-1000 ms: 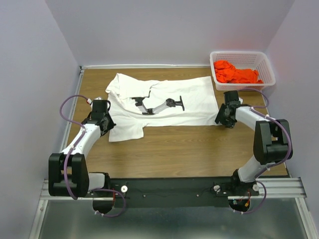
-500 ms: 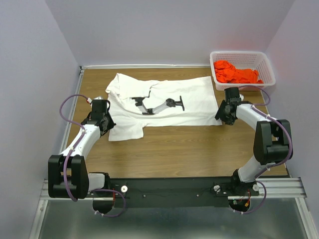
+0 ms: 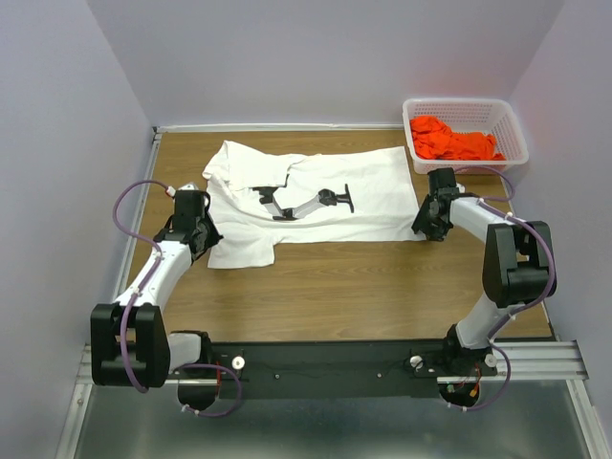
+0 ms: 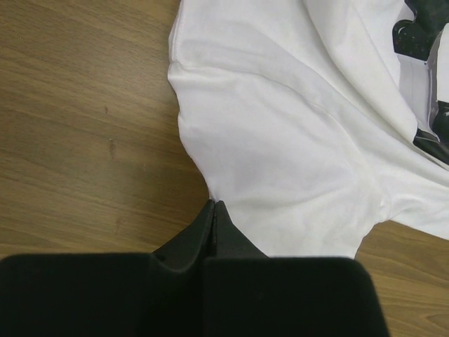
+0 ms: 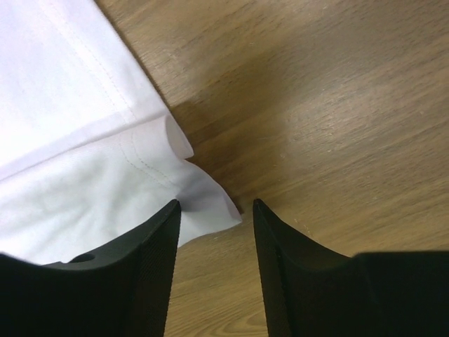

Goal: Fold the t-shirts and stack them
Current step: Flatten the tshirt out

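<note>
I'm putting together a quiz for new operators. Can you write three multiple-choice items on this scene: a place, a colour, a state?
1. Where is the orange shirt? A: on the wall. B: in the basket. C: on the floor.
2. What colour is the spread-out shirt on the table? A: blue. B: green. C: white.
3. How does the right gripper stand? A: shut tight. B: open at the spread-out shirt's corner. C: holding a cup.
Answers: 1 B, it lies bunched inside the basket. 2 C, the cloth is white with a dark print. 3 B, its fingers stand apart with the corner between them.
</note>
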`<state>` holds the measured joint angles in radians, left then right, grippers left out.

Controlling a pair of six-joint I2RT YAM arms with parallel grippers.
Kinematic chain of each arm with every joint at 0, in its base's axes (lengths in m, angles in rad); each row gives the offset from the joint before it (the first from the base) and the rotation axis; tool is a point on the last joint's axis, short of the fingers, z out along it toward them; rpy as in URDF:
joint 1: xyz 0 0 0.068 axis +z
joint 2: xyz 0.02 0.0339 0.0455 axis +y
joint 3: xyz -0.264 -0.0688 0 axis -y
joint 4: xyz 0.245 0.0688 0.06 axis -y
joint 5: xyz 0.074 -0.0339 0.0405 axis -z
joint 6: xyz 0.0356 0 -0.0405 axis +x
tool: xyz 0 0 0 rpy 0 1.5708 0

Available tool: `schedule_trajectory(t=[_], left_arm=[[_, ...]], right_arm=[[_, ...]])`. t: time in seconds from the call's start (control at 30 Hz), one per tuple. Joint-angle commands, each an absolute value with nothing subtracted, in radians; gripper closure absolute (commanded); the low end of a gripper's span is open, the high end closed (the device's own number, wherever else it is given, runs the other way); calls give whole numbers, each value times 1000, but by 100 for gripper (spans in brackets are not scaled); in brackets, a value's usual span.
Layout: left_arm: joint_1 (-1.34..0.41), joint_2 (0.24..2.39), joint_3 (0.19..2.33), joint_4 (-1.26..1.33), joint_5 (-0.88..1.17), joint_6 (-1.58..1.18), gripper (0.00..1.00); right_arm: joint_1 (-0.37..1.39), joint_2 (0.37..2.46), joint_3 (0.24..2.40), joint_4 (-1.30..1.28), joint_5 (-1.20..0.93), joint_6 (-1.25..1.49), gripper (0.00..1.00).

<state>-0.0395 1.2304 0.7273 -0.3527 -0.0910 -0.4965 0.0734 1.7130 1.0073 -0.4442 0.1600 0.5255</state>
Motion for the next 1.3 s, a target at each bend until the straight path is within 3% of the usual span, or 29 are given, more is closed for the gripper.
schedule_trajectory(t=[0.0, 0.73, 1.1, 1.27], left_arm=[[-38, 1198, 726, -339, -67, -488, 100], [-38, 1149, 742, -347, -80, -476, 100], [-38, 1149, 752, -350, -80, -476, 100], [-38, 1140, 767, -365, -80, -482, 100]], right_arm=[[75, 1770, 974, -500, 152, 563, 49], [135, 1815, 993, -634, 207, 603, 55], [135, 1821, 974, -630, 245, 612, 97], [135, 1792, 1000, -635, 261, 598, 99]])
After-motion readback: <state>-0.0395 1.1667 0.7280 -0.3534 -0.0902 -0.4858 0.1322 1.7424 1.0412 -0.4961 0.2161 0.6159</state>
